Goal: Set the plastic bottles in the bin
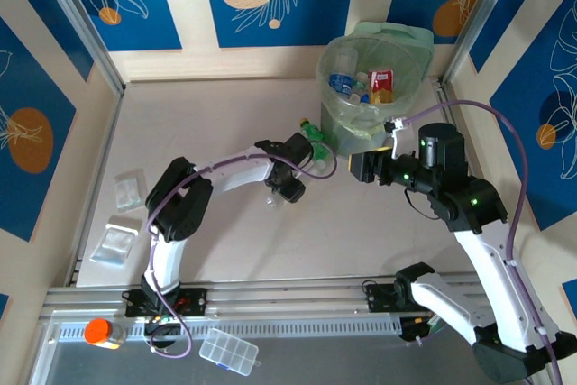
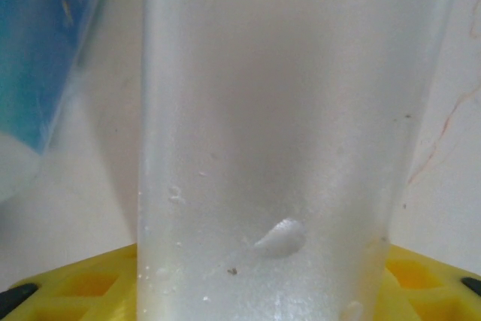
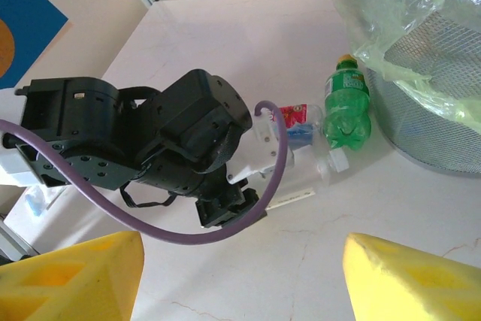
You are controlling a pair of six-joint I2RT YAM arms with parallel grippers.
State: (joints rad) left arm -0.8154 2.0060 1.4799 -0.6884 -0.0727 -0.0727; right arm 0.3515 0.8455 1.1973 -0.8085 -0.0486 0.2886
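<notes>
The bin (image 1: 416, 69), pale green and bag-lined, stands at the back right with several plastic bottles (image 1: 343, 84) inside. A green bottle (image 1: 315, 136) lies on the table against its base (image 3: 346, 107). Beside that lies a clear bottle (image 3: 331, 163) with a white cap and a red label. My left gripper (image 1: 309, 155) reaches over it, and in the left wrist view the clear bottle (image 2: 285, 148) stands between the yellow fingers (image 2: 90, 283), which close against its sides. My right gripper (image 1: 362, 167) hovers just right of it, open (image 3: 244, 283) with bare table between its fingers.
Two flat clear plastic pieces (image 1: 129, 189) (image 1: 114, 243) lie at the table's left edge. An orange-capped jar (image 1: 104, 333) and a clear compartment box (image 1: 227, 351) sit on the front rail. A blue-labelled object (image 2: 37, 58) is blurred at the left of the left wrist view.
</notes>
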